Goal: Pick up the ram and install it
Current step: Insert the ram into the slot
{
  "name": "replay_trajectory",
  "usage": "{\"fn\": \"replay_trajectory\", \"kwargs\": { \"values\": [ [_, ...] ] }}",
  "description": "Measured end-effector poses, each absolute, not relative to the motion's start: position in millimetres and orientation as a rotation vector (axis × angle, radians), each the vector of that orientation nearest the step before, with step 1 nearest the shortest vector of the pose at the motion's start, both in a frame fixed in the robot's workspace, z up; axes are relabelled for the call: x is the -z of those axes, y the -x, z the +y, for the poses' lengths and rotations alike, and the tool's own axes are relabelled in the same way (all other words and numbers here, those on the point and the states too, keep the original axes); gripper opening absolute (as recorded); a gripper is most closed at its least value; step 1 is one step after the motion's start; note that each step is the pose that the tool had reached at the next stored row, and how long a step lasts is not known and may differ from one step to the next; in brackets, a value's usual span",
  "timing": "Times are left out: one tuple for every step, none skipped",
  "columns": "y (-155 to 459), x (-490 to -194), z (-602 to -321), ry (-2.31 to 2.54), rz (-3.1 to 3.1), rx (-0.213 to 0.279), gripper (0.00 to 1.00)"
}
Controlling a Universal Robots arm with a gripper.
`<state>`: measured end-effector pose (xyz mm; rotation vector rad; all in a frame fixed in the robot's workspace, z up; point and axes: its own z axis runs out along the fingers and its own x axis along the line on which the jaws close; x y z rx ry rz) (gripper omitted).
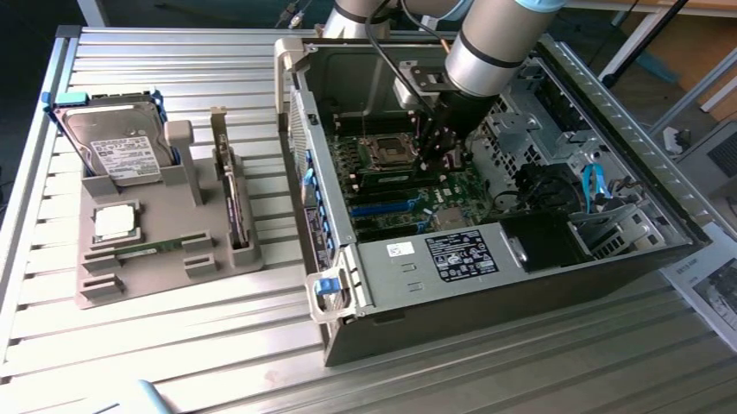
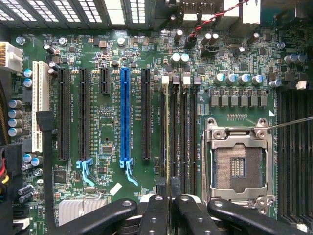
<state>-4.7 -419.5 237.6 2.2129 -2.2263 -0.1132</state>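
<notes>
The exterior view sits high and well back, looking down at a slant over the tabletop (image 1: 173, 345). It takes in the holder (image 1: 150, 259) at the exterior view's left, the open case (image 1: 461, 285) at its right, and the arm (image 1: 495, 52) reaching into the case. The wrist view rides on the arm inside the case, close to the motherboard (image 2: 107, 122) and facing it squarely, with the end effector (image 2: 169, 196) in shot. Both views share the motherboard (image 1: 398, 185), its socket (image 1: 384, 148) (image 2: 239, 166) and the blue slot (image 1: 381, 207) (image 2: 125, 117).
</notes>
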Motion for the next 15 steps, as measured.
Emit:
{"fn": "replay_trajectory", "kwargs": {
  "values": [
    [4.7,-237.6,-419.5,-2.213,-2.226,0.113,0.12],
    [4.7,-237.6,-419.5,-2.213,-2.226,0.113,0.12],
    [4.7,-237.6,-419.5,-2.213,-2.226,0.113,0.12],
    [4.7,-237.6,-419.5,-2.213,-2.227,0.113,0.12],
    [4.8,-237.6,-419.5,-2.213,-2.227,0.112,0.12],
    [4.8,-237.6,-419.5,-2.214,-2.227,0.111,0.12],
    [4.7,-237.6,-419.5,-2.214,-2.227,0.111,0.12],
    [4.8,-237.6,-419.5,-2.214,-2.227,0.111,0.12],
    [4.8,-237.6,-419.5,-2.214,-2.227,0.111,0.12],
    [5.0,-237.6,-419.5,-2.214,-2.227,0.111,0.12],
    [5.2,-237.6,-419.5,-2.214,-2.227,0.111,0.12],
    [5.3,-237.6,-419.5,-2.214,-2.227,0.111,0.12],
    [5.3,-237.6,-419.5,-2.214,-2.227,0.111,0.12],
    [5.3,-237.6,-419.5,-2.214,-2.227,0.111,0.12],
    [5.3,-237.6,-419.5,-2.214,-2.227,0.111,0.12]
  ]
}}
